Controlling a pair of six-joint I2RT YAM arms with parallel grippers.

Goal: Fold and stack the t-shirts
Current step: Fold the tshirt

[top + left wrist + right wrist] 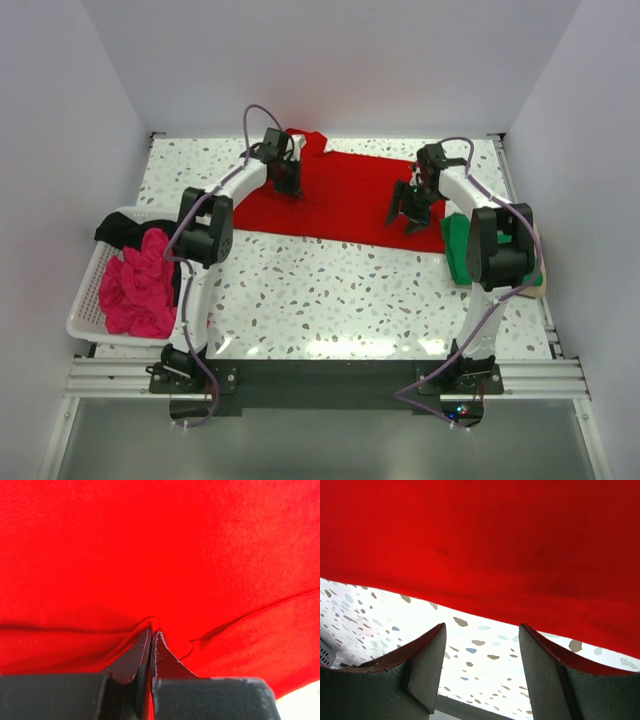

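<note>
Black fingers of the left gripper [151, 633] fill the bottom of its wrist view, pressed together with almost no gap between them, and a small ridge of the bright red short-sleeved cloth t-shirt [160, 555] is pinched at their tips, with creases running out to either side of the nip. Seen from the right wrist, the right gripper [482, 626] has its two dark fingers standing well apart with nothing between them; the white speckled terrazzo-pattern table [470, 652] shows through the gap, and the near edge of the red shirt runs across just beyond the fingertips. From the top camera the red shirt lies spread flat across the far middle of the table, a sleeve poking out at its far left corner, with the left gripper down on its left part and the right gripper over its right part near the front edge. A green cloth t-shirt [456, 245] sits folded at the right side of the table, touching the right end of the red shirt and partly hidden behind the right arm. At the left edge stands a white slotted plastic basket [85, 300] holding a crumpled magenta pink t-shirt [140, 285], with a black t-shirt [125, 232] draped over its far rim.
</note>
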